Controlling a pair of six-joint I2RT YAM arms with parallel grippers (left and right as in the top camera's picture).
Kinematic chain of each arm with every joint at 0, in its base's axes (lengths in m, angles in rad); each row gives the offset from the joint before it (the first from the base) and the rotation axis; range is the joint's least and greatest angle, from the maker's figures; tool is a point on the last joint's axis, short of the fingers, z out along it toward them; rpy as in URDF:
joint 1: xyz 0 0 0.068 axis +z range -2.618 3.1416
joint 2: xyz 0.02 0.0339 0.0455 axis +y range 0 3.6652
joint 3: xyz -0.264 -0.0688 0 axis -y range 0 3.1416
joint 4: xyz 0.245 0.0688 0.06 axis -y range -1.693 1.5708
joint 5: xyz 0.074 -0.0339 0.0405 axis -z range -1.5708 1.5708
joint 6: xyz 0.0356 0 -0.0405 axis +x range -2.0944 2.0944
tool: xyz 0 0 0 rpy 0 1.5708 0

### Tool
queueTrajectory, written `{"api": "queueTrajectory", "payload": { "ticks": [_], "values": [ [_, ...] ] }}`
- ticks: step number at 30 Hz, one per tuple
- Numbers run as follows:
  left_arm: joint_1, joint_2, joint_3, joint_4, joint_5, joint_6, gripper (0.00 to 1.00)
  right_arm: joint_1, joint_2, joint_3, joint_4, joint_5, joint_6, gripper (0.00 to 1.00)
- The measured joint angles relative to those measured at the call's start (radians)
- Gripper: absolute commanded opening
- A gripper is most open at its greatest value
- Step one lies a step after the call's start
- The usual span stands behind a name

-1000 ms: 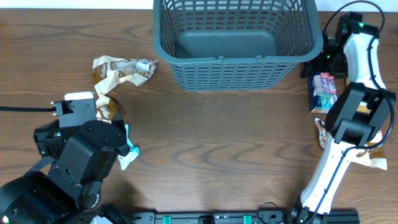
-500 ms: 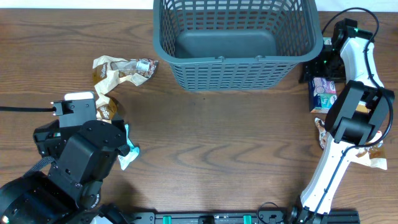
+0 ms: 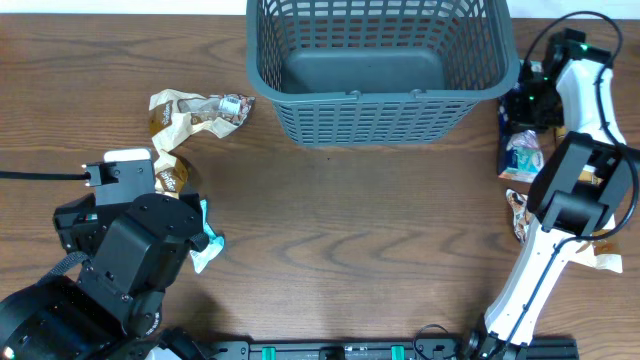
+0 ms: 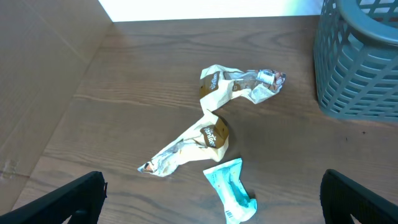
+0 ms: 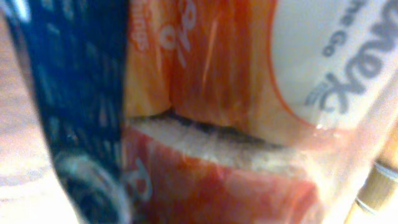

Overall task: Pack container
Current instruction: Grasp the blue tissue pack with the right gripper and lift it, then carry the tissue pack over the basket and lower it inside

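The container sits midway along the surface's far edge, long axis left-right. The right claw is just off its right wall, so I'd say it's a short hop left over the rim. A snack packet fills that wrist view, can't tell if it's gripped. Left claw gapes open, well away by the front-left corner.

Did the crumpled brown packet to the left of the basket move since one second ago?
No. The brown packet lies at the same spot beside the container's front left corner.
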Motion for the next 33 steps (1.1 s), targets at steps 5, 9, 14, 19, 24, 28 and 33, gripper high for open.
{"api": "queueTrajectory", "payload": {
  "ticks": [5, 9, 14, 19, 24, 28, 33],
  "values": [
    [0.000, 0.000, 0.000, 0.000, 0.000, 0.000, 0.99, -0.082, 0.038, 0.143, -0.102, 0.002, 0.037, 0.01],
    [0.000, 0.000, 0.000, -0.001, 0.000, 0.000, 0.99, -0.144, 0.043, 0.372, -0.208, -0.005, 0.056, 0.01],
    [0.000, 0.000, 0.000, -0.001, -0.003, 0.000, 0.99, -0.188, 0.043, 0.696, -0.319, -0.077, 0.066, 0.02],
    [0.000, 0.000, 0.000, -0.001, -0.003, 0.000, 0.99, -0.176, 0.037, 0.955, -0.395, -0.214, 0.072, 0.01],
    [0.000, 0.000, 0.000, -0.001, -0.003, 0.000, 0.99, -0.133, -0.053, 0.994, -0.390, -0.386, 0.074, 0.01],
    [0.000, 0.000, 0.000, -0.001, -0.003, 0.000, 0.99, -0.072, -0.152, 0.995, -0.341, -0.458, 0.080, 0.01],
    [0.000, 0.000, 0.000, -0.001, -0.003, 0.000, 0.98, 0.027, -0.286, 1.001, -0.246, -0.501, 0.123, 0.02]
  ]
}}
